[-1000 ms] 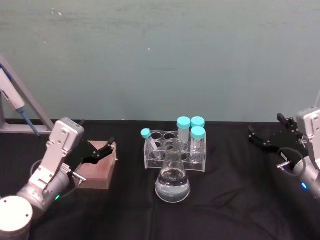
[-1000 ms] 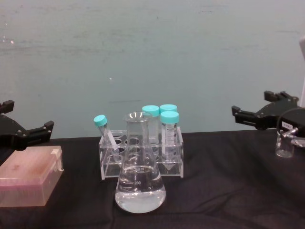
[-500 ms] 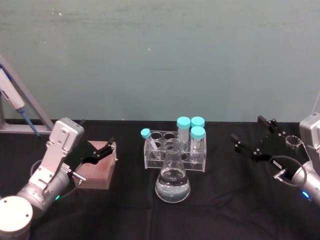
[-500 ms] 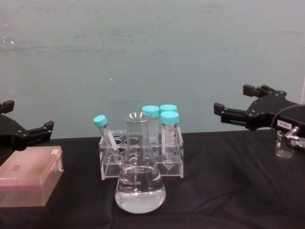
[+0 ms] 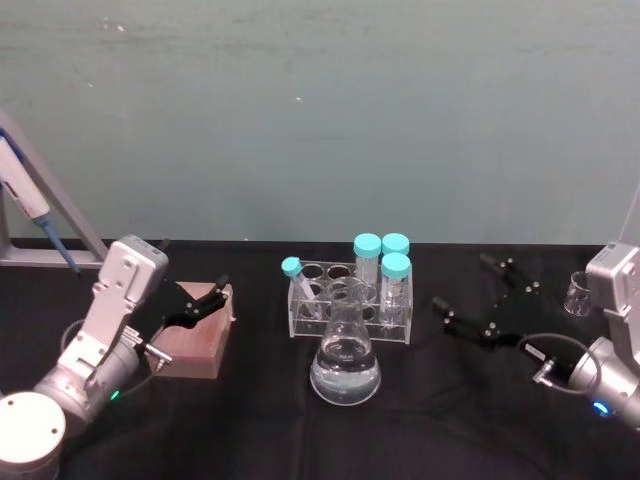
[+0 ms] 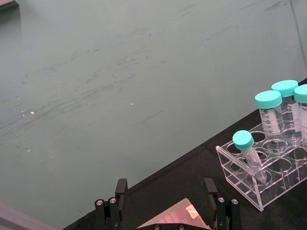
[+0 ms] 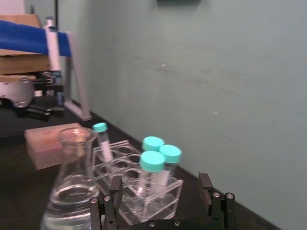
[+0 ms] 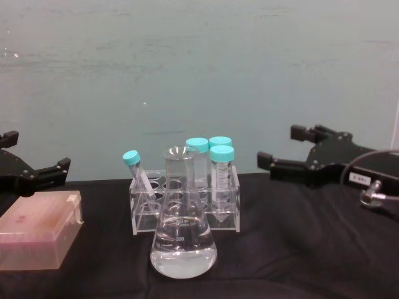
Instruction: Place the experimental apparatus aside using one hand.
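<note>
At the left edge of the table (image 5: 250, 430), the left gripper (image 5: 212, 299) has not stirred. It hangs parked over the box (image 5: 195, 342), a matte pink-brown block with squared corners, with its jaws spread and nothing between them.

At the centre, toward the back edge, the rack (image 8: 141, 215) stands where it did. It is clear, hard acrylic with round holes, holding smooth plastic tubes (image 5: 395, 285) with teal screw caps, three upright and one leaning. Just in front of it, and perhaps touching it, is the flask (image 5: 345, 368): thin glass with a wide cone base and a narrow neck, holding clear liquid low down. Neither has been moved aside yet.

The change is on the right. The right gripper (image 5: 462, 281) has swung in from the right edge over the last second and now sits near the rack's right end, not touching it. Its black fingers are wide apart and hold nothing. This looks like the approach for a first grasp. Slick acrylic and glass will likely want a square, firm pinch.

The small glass beaker (image 5: 578, 293) stands at the right edge, behind that arm.
</note>
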